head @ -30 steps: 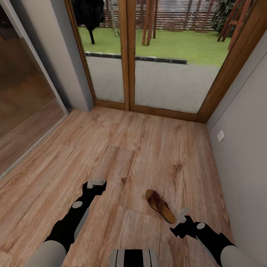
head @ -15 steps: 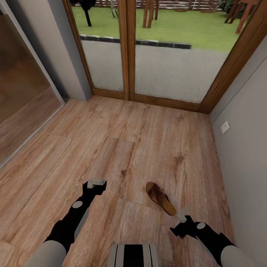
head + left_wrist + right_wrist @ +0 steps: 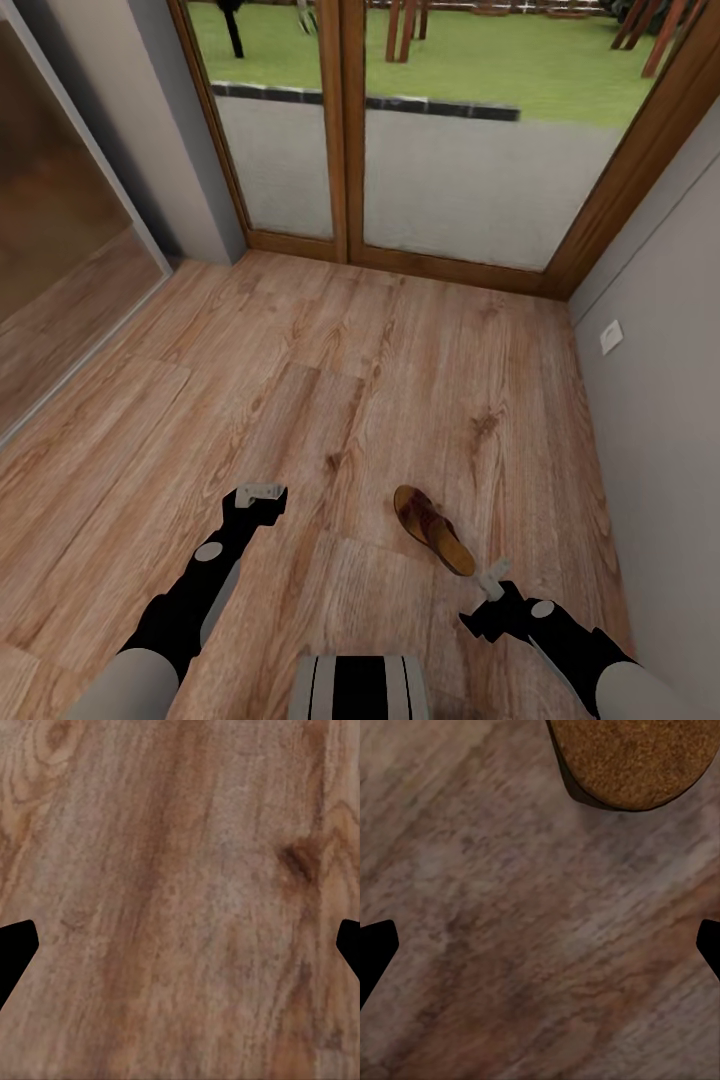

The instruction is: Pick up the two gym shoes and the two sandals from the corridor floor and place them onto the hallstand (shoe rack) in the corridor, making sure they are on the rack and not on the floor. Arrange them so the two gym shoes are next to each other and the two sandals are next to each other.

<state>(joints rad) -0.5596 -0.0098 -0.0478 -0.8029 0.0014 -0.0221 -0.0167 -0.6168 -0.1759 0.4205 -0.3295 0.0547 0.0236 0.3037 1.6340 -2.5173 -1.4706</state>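
One dark reddish-brown sandal (image 3: 432, 529) with a tan sole lies on the wood-plank corridor floor (image 3: 300, 400), just ahead of my right gripper (image 3: 492, 580). The right wrist view looks down on the sandal's cork-coloured heel end (image 3: 634, 757) beyond the open fingers, whose dark tips (image 3: 375, 945) stand wide apart over bare planks. My left gripper (image 3: 262, 492) hovers over empty floor to the left of the sandal, open too, with nothing between its fingertips (image 3: 15, 949). The gym shoes, the other sandal and the hallstand are out of view.
A wood-framed glass double door (image 3: 345, 130) closes the corridor ahead, with lawn outside. A grey wall with a white socket (image 3: 611, 337) runs along the right. A glass panel (image 3: 60, 240) lines the left. My base (image 3: 360, 690) shows at the bottom edge.
The floor and door have shifted up in the head view as my body tipped forward a little. Both arms have kept their places in that view, but the sandal has shifted up.
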